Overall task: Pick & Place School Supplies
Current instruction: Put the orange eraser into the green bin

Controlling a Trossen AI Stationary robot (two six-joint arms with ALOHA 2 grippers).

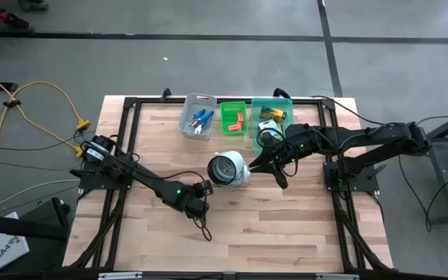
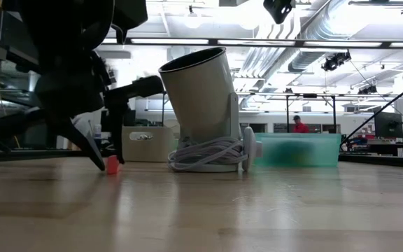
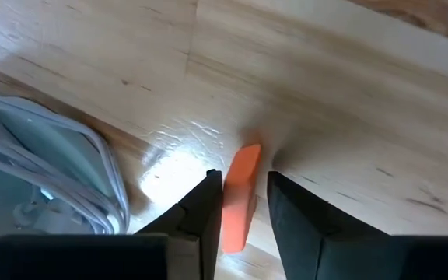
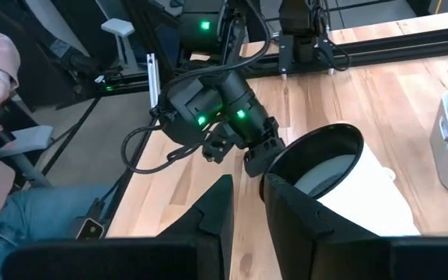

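A short red-pink stub (image 3: 242, 194) lies on the wood in front of the round white object (image 1: 228, 169); its lower end rests on the table (image 2: 112, 166). My left gripper (image 3: 245, 204) is down over the stub and open, one finger on each side of it. My right gripper (image 1: 273, 169) hovers to the right of the white object, open by a narrow gap and holding nothing. In the bins at the far edge lie blue-handled scissors (image 1: 201, 119), more red-pink stubs (image 1: 236, 120) and crayon boxes (image 1: 271, 113). My left gripper comes at the stub slanting down from above, with its fingers lying along the stub's length. One finger (image 3: 205, 211) lies against the stub's long side (image 3: 230, 204). The other finger (image 3: 298, 222) stands a small gap away. The stub stays on the table.
The white object with its coiled cable (image 2: 205, 157) stands tilted between the two grippers. The grey bin (image 1: 198, 102), green bin (image 1: 233, 103) and teal bin (image 1: 273, 99) line the far edge. A seated person (image 4: 6, 117) is beyond the table's near edge. Bare wood lies toward the near edge.
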